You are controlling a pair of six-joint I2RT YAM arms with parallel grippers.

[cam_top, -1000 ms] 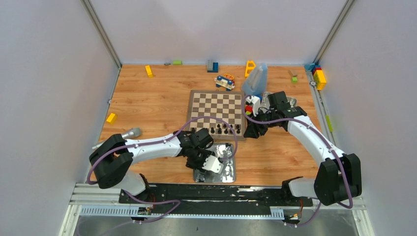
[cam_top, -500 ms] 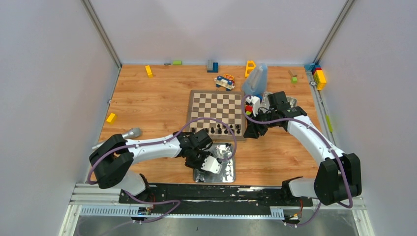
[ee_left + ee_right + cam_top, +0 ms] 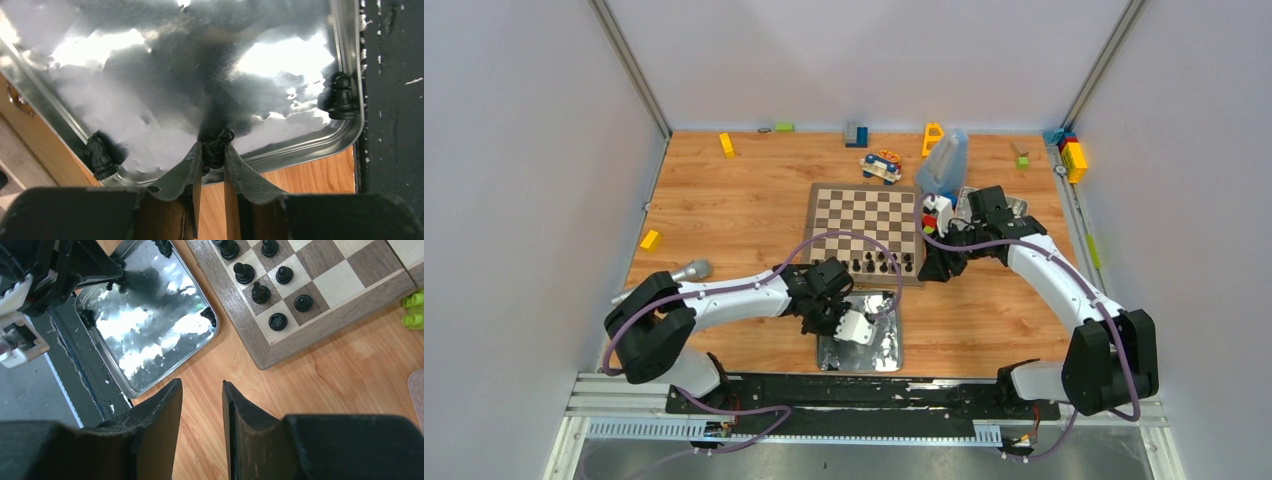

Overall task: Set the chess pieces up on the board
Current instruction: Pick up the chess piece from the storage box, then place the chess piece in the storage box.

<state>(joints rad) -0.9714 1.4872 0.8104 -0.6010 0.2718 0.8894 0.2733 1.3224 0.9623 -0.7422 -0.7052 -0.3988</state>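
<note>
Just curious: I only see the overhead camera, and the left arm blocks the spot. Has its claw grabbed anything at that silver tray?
Observer: Yes, the left wrist camera shows the left gripper pinching a small black chess piece by the silver tray rim.
Operator: Anything else in there?
Observer: A black pawn and two other black pieces lie against its rim.
Operator: And the right claw?
Observer: The right gripper is open and empty, above bare table beside the chessboard corner.

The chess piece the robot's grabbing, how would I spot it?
Find the silver tray in front of the chessboard, nearest the robot's bases. Four black pieces show along its edge; yours is the only one pinched in the left gripper.
</note>
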